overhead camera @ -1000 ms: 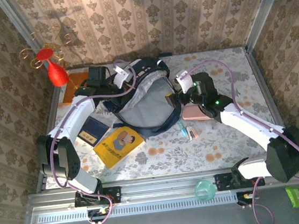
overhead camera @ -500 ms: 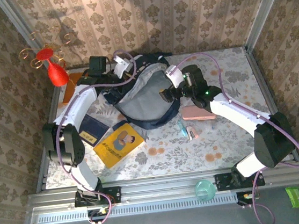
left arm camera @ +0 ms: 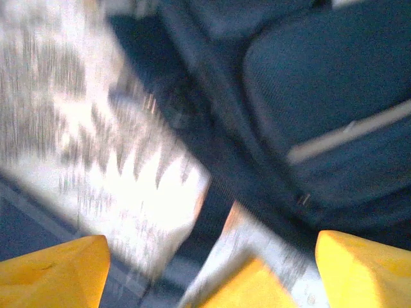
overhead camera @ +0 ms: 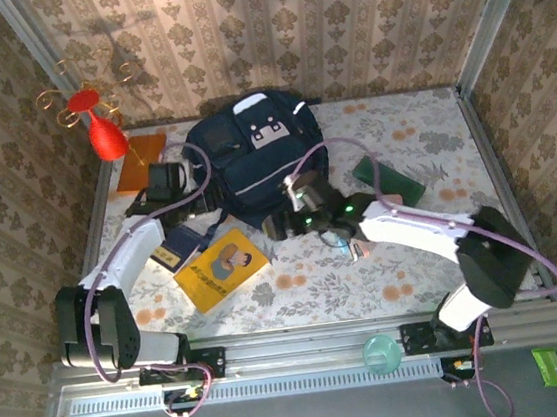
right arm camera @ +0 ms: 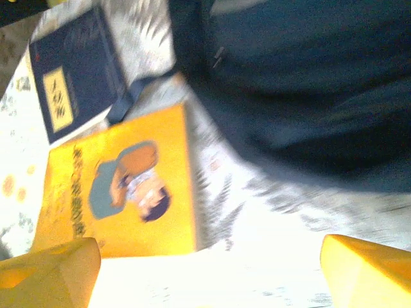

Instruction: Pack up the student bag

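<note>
The student bag (overhead camera: 248, 162), dark navy with a grey-white front patch, lies front-up at the back middle of the table. My left gripper (overhead camera: 200, 195) hovers at its left lower edge, jaws open and empty. The left wrist view is blurred but shows the student bag (left arm camera: 321, 96) ahead of my open left gripper (left arm camera: 209, 276). My right gripper (overhead camera: 279, 227) sits just in front of the bag's near edge, open with nothing between its fingers. The right wrist view shows my right gripper (right arm camera: 205, 276) open over bare tablecloth, with the student bag (right arm camera: 302, 77) above it.
A yellow book (overhead camera: 220, 267) and a navy booklet (overhead camera: 177, 248) lie front-left of the bag. A green notebook (overhead camera: 386, 178) lies to the right. Small stationery (overhead camera: 353, 247) sits under the right arm. An orange item (overhead camera: 141, 149) and a red ornament (overhead camera: 104, 133) stand back left.
The bag was held up with its mouth open; now it lies flat, front-up. The left gripper opened and let go. Both grippers drew back toward the near side.
</note>
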`<state>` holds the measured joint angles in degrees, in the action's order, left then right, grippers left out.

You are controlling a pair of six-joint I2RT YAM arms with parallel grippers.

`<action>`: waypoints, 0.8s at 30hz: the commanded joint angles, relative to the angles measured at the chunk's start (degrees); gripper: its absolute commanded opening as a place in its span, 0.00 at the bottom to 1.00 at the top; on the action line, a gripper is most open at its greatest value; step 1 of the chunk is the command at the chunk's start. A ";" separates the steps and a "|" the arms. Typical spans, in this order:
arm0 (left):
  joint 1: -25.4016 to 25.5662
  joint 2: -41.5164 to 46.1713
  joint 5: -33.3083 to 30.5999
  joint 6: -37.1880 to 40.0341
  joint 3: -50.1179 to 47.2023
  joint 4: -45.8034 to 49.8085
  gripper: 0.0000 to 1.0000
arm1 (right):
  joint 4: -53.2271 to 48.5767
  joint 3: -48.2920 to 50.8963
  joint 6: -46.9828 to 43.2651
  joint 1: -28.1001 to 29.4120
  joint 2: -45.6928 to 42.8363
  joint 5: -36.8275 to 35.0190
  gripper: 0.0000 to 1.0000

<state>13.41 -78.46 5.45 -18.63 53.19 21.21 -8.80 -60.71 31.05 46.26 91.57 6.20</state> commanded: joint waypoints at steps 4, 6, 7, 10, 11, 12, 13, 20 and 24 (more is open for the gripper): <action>-2.09 7.57 -4.46 -7.27 -11.22 7.77 0.84 | -0.05 -3.30 12.10 6.71 9.74 8.76 0.90; -3.95 7.79 -5.25 -7.62 -13.46 7.71 0.85 | -0.27 -3.35 11.24 8.08 11.89 11.00 0.90; -4.71 7.71 -4.91 -8.04 -14.41 7.14 0.86 | -0.63 -3.33 10.70 8.66 12.35 11.26 0.89; -6.19 6.24 -1.52 -9.46 -16.77 4.82 0.86 | -0.58 -2.84 9.56 10.83 12.68 10.54 0.88; -6.20 5.59 -0.78 -9.70 -16.95 4.61 0.86 | 0.12 -2.92 9.76 11.00 13.28 10.98 0.87; -6.26 4.95 0.34 -9.88 -17.15 4.46 0.85 | 1.62 -3.12 10.47 11.00 14.27 12.09 0.87; -6.15 4.57 1.08 -9.95 -17.40 4.38 0.84 | 2.59 -3.46 11.12 10.89 15.23 13.08 0.86; -6.01 7.92 6.43 -10.10 -20.24 6.34 0.81 | 8.65 -5.65 13.39 8.04 18.72 10.94 0.81; -4.04 9.08 12.40 -13.75 -22.62 5.10 0.80 | 10.65 -6.99 15.00 4.39 19.59 9.70 0.72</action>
<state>7.75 -70.32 10.11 -28.67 32.86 25.32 -2.33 -65.41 43.99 53.01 109.86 17.39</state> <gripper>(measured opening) 0.802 0.735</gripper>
